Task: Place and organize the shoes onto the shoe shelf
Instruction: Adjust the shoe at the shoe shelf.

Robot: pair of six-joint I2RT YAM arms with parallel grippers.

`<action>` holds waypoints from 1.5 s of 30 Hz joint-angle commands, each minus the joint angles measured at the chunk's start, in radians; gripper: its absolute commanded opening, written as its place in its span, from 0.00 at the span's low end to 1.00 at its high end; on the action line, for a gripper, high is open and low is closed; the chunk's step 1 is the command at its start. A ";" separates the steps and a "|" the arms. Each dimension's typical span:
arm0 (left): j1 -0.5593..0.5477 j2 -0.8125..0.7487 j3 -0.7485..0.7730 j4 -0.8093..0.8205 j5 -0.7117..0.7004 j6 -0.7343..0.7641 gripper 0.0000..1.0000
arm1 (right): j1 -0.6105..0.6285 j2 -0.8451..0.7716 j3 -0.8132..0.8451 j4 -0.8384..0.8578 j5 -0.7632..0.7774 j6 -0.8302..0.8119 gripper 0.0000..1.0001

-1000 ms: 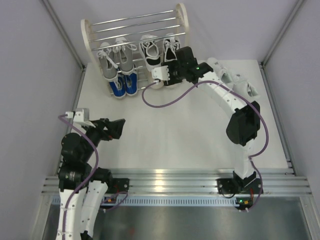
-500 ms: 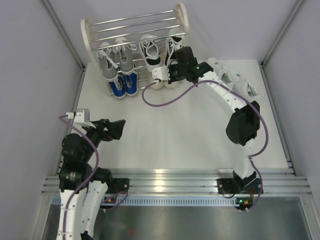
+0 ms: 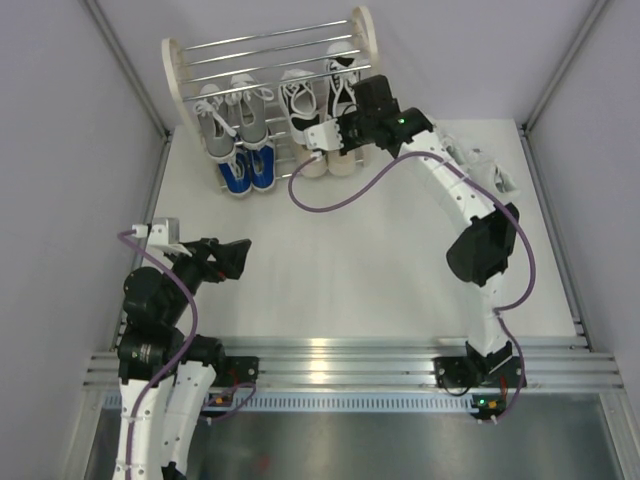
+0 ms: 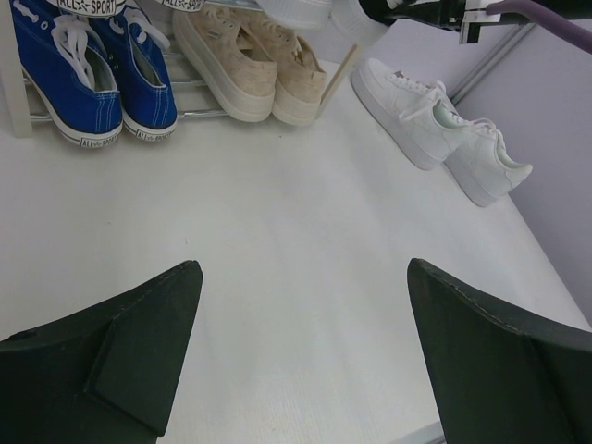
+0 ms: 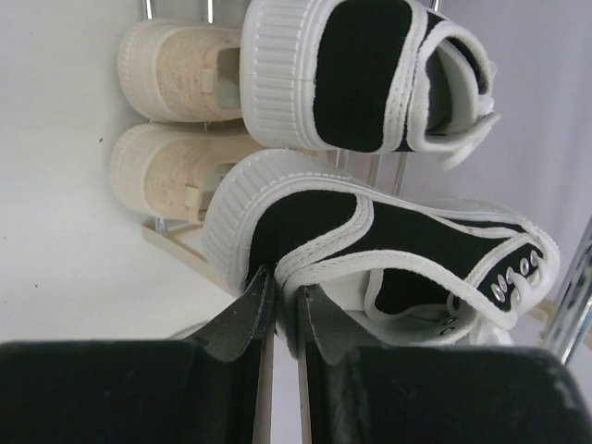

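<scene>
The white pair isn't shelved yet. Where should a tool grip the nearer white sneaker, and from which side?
Probably the heel collar of the nearer white sneaker, from above: it stands upright on its sole with its mouth open upward, so one finger can slip inside.

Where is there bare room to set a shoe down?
Bare table centre, bordered by blue shoes, beige shoes, left gripper and right arm. Top rods of the shelf are free. Crowded: its lower tiers and around the white pair.
</scene>
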 commanded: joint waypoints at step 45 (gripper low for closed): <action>0.001 -0.020 -0.020 0.031 0.011 0.012 0.98 | -0.031 0.103 0.173 0.084 -0.015 -0.256 0.00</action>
